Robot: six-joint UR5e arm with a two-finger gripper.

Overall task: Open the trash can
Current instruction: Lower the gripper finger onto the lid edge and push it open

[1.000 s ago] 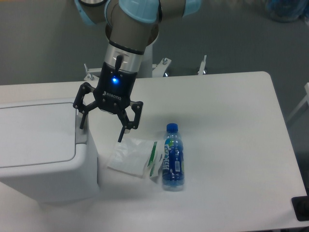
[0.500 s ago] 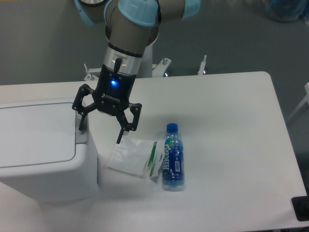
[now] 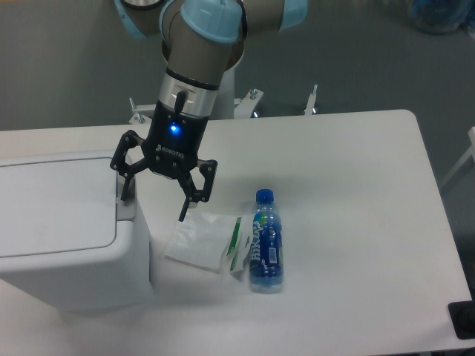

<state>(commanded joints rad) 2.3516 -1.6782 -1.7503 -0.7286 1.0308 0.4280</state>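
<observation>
At the left edge of the frame, the trash can (image 3: 67, 230) sits on the white table (image 3: 349, 185), its flat lid (image 3: 56, 200) down and level with the body, so the task of opening it looks not yet accomplished. The robot's hand (image 3: 152, 199) hangs just above the bin's right-hand rim, fingers spread wide and holding nothing, a blue light glowing on its black body. Its left finger (image 3: 125, 185) hovers at the grey push tab (image 3: 126, 208) on the lid's right end; whether it is touching the tab cannot be told from this angle. The other finger (image 3: 187, 200) reaches out past the bin's side, over the table.

Lower centre, a white packet with green trim (image 3: 204, 241) lies flat on the table just beside the bin, and a blue-capped bottle (image 3: 264, 241) lies on its side touching the packet's right edge. Neither plays a part in the job.

By the look of it, the approach is essentially complete and the decisive step remains: pressing down on the tab so the lid releases. A push landing beside the tab, on the lid or rim, would likely leave the bin closed.
</observation>
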